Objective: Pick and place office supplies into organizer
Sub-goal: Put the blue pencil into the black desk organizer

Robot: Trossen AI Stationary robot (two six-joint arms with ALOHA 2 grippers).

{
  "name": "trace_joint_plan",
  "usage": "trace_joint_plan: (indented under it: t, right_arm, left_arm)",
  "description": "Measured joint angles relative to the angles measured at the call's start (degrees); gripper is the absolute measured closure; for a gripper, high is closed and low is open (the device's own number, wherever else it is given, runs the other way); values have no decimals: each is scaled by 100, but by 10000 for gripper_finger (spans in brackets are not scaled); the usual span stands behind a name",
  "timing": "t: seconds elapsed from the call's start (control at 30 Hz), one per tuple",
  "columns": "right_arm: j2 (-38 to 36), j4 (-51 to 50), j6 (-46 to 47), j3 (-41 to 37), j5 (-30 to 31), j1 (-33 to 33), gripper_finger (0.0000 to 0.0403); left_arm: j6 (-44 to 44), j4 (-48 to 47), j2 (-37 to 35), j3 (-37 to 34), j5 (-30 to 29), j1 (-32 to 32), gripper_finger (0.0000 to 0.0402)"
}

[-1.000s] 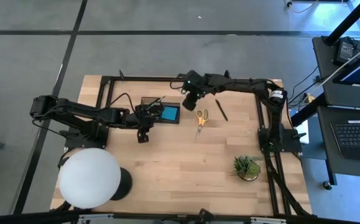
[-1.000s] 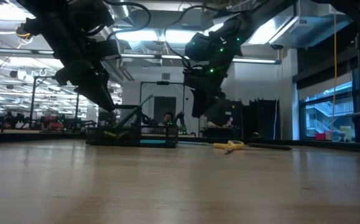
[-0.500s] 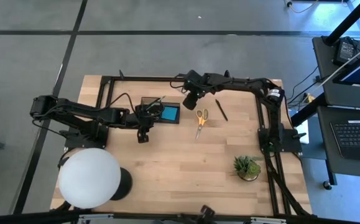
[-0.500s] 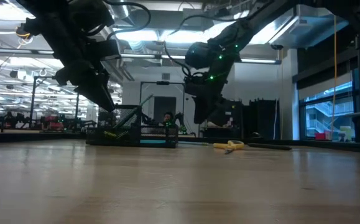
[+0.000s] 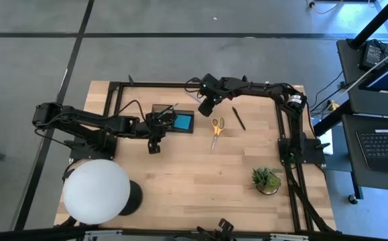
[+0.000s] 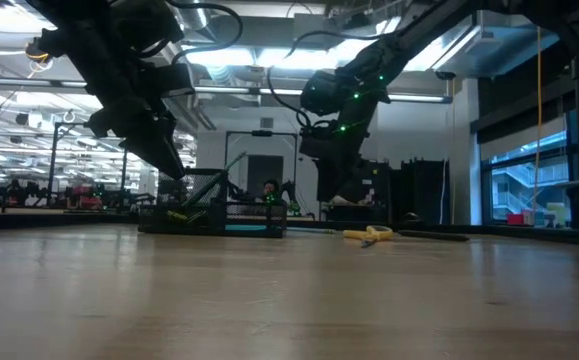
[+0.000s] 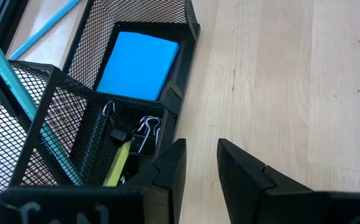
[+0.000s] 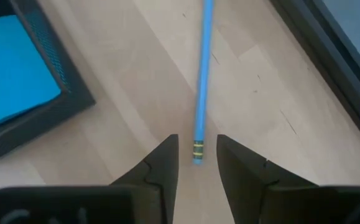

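Observation:
The black mesh organizer sits at the table's far middle. It holds a blue note pad, black clips, a yellow-green piece and a blue pencil leaning in its cup. My left gripper hovers open beside the organizer's near wall, touching nothing. My right gripper is open above a blue pencil that lies flat on the wood. Its fingers stand on either side of the eraser end. Yellow-handled scissors and a dark pen lie to the right.
A black metal frame runs along the far and side edges. The white globe lamp stands at the near left and the potted plant at the near right. Bare wood lies between them.
My right gripper has shifted a little toward the table's right edge, coming over the pencil's eraser end. The left arm has kept still.

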Motion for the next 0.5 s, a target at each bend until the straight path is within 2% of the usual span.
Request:
trace_joint_plan:
  t: [0.37,0.5]
  right_arm:
    - [0,4,-135,0,-1,0,289]
    - [0,40,-136,0,-1,0,270]
  left_arm:
    - [0,-2,0,0,0,0,315]
    - [-1,-2,0,0,0,0,315]
